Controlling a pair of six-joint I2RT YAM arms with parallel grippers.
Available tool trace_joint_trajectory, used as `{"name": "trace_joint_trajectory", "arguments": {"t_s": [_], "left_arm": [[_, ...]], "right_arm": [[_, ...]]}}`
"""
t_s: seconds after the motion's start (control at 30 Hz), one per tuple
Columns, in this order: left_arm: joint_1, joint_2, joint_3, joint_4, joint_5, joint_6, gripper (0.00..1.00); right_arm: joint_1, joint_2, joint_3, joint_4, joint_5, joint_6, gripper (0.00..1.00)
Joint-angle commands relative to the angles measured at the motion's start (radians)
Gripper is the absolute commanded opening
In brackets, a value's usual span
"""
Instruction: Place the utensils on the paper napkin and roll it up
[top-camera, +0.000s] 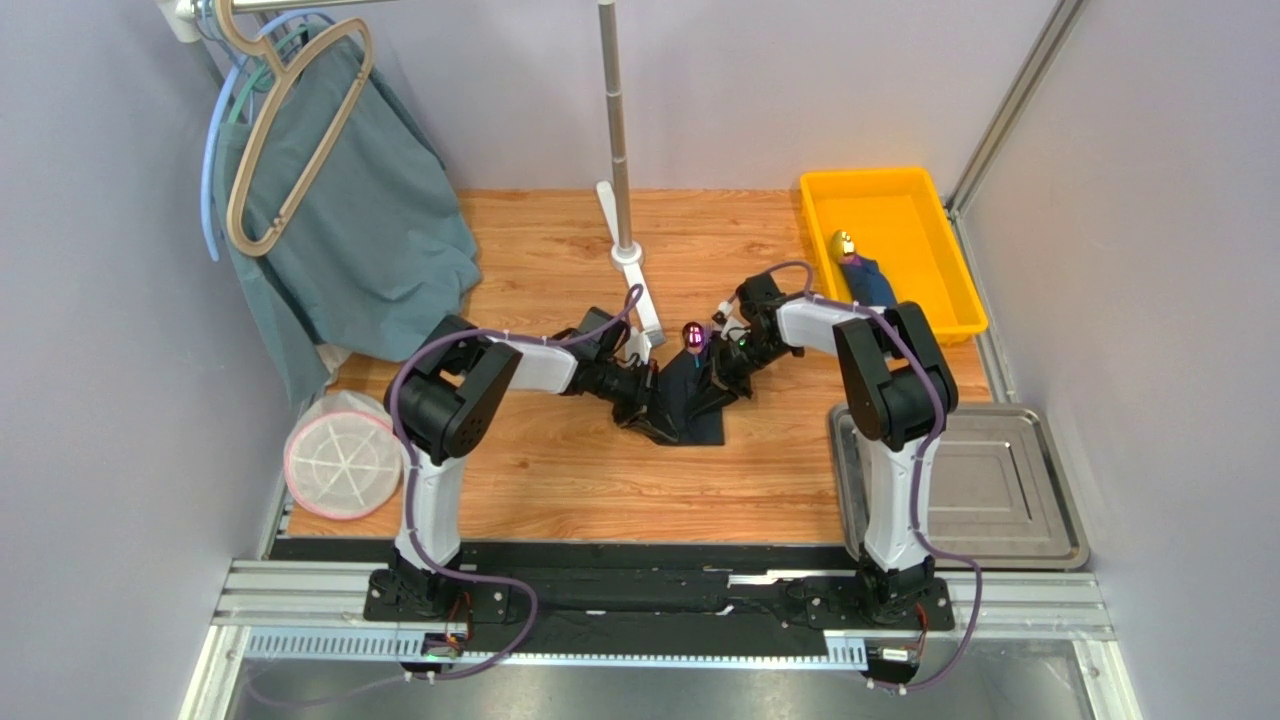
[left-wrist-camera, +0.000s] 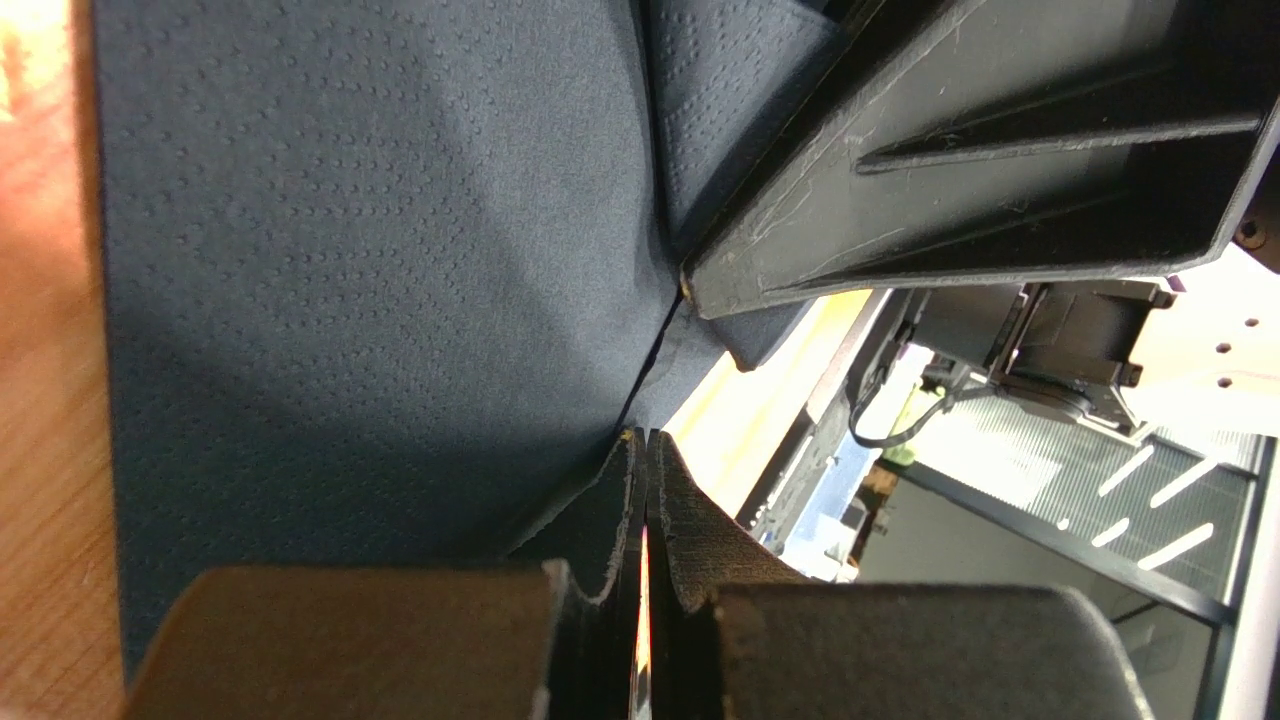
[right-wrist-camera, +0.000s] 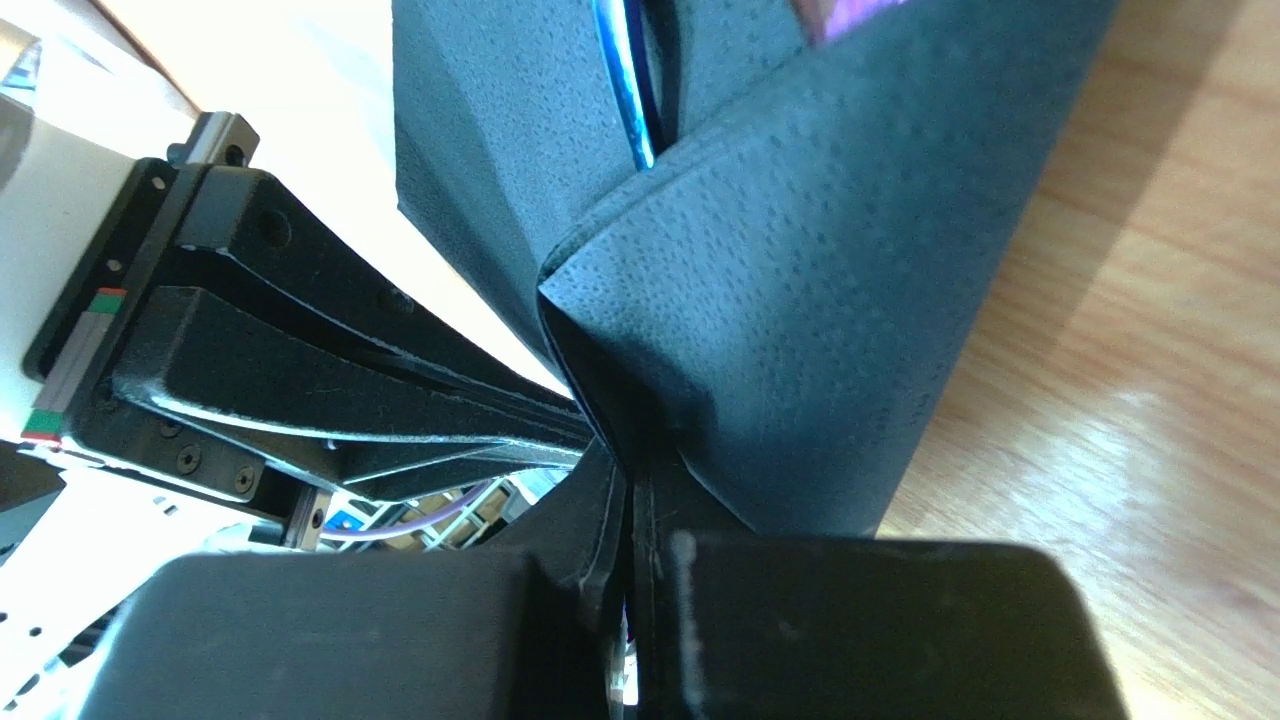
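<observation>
Both arms reach in over the wooden table (top-camera: 571, 465) and meet just on the near side of the white stand (top-camera: 627, 252), a little to the right of its foot. There the paper napkin (top-camera: 684, 402) sits bunched up and partly lifted between them. The left arm rises from its base, bends at the elbow and runs its forearm rightward and low, so that the left gripper (top-camera: 652, 393) comes at the napkin from the left. The right arm folds over its elbow and reaches leftward and down, bringing the right gripper (top-camera: 726, 372) to the napkin's right side. The left wrist view shows the left gripper (left-wrist-camera: 646, 458) with its fingers pressed together on a thin fold of the paper napkin (left-wrist-camera: 376, 270). The right wrist view shows the right gripper (right-wrist-camera: 624, 488) closed just as tightly on a pinched crease of the paper napkin (right-wrist-camera: 812, 300). A shiny purple utensil end (top-camera: 694, 333) pokes out of the napkin on the side toward the stand, and a blue-glinting edge (right-wrist-camera: 643, 105) shows inside the fold.
</observation>
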Motion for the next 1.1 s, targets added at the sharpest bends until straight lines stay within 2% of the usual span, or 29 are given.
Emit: {"name": "trace_joint_trajectory", "arguments": {"t_s": [0.0,0.07,0.1,0.2,0.37,0.4,0.5,0.6,0.77,0.8,0.93,0.97,1.07], "left_arm": [[-0.001,0.019,0.017,-0.027,-0.031,0.04,0.0],[0.001,0.006,0.006,-0.003,-0.021,0.028,0.01],[0.005,-0.007,-0.002,0.044,-0.007,0.02,0.03],[0.031,-0.074,-0.058,0.173,0.016,-0.056,0.08],[0.077,-0.128,-0.094,0.229,0.024,-0.098,0.14],[0.083,-0.137,-0.098,0.256,0.022,-0.125,0.15],[0.096,-0.148,-0.115,0.318,0.028,-0.187,0.19],[0.096,-0.163,-0.137,0.384,0.025,-0.227,0.23],[0.094,-0.172,-0.14,0.399,0.015,-0.23,0.24],[0.094,-0.172,-0.137,0.402,0.013,-0.238,0.24],[0.074,-0.178,-0.128,0.401,0.012,-0.232,0.24],[0.07,-0.185,-0.128,0.399,0.009,-0.23,0.24],[0.05,-0.195,-0.129,0.395,-0.002,-0.222,0.24]], "right_arm": [[0.008,-0.016,0.007,0.016,0.015,0.007,0.06],[0.008,-0.013,0.005,0.016,0.021,0.009,0.16],[0.007,-0.012,0.007,0.015,0.029,0.007,0.27],[0.007,-0.009,0.011,0.011,0.033,0.013,0.45],[0.008,-0.006,0.016,0.008,0.023,0.019,0.48],[0.008,-0.004,0.016,0.01,0.023,0.021,0.55],[0.008,-0.006,0.013,0.014,0.018,0.027,0.58],[0.007,-0.004,0.01,0.019,0.015,0.038,0.69],[0.007,0.002,0.011,0.025,0.004,0.05,0.7],[0.008,0.005,0.011,0.027,-0.002,0.055,0.79],[0.008,0.005,0.011,0.028,-0.002,0.064,0.82],[0.008,0.005,0.011,0.028,0.0,0.068,0.97],[0.008,0.008,0.011,0.028,-0.002,0.075,0.98]]}}
